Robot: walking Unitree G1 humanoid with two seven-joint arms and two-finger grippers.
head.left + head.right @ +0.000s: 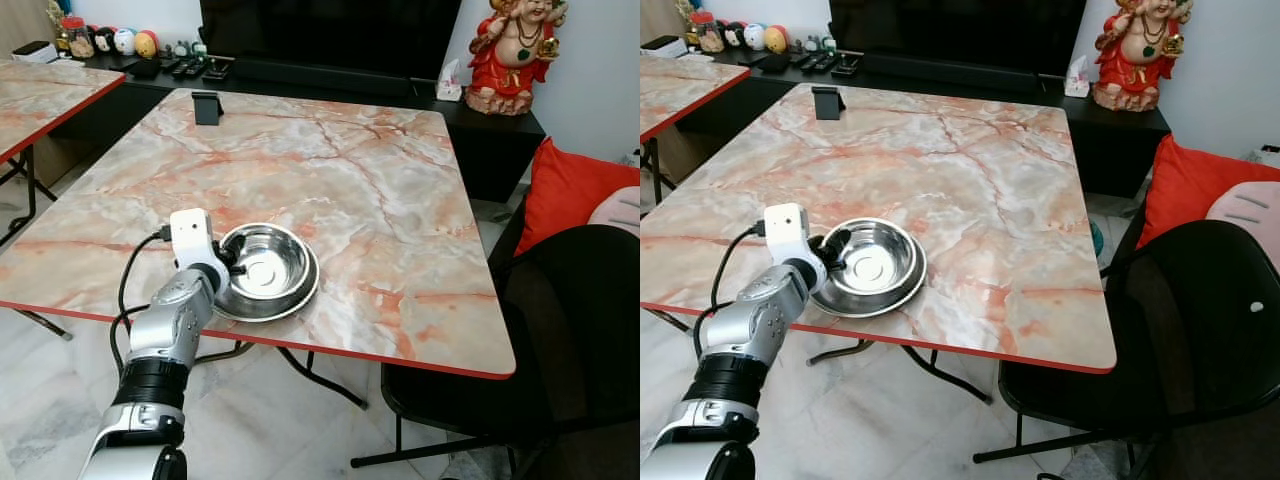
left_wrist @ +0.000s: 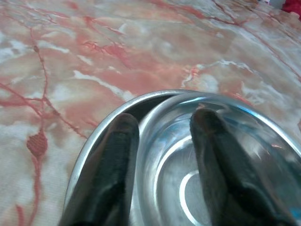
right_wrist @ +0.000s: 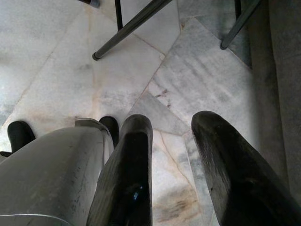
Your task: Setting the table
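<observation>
A steel bowl (image 1: 268, 262) sits inside a wider steel plate (image 1: 297, 301) near the front edge of the marble table (image 1: 330, 170). My left gripper (image 1: 232, 262) reaches in from the bowl's left side. In the left wrist view the gripper (image 2: 162, 120) is open and straddles the bowl's rim (image 2: 155, 106): one finger lies in the gap between bowl and plate, the other inside the bowl. My right gripper (image 3: 171, 122) hangs open over the tiled floor, holding nothing.
A small black stand (image 1: 206, 107) sits at the table's far edge. A black chair (image 1: 570, 330) stands close at the right, with a red cushion (image 1: 565, 190) behind it. A second marble table (image 1: 35, 100) is at the left, a red statue (image 1: 512, 50) on the dark console.
</observation>
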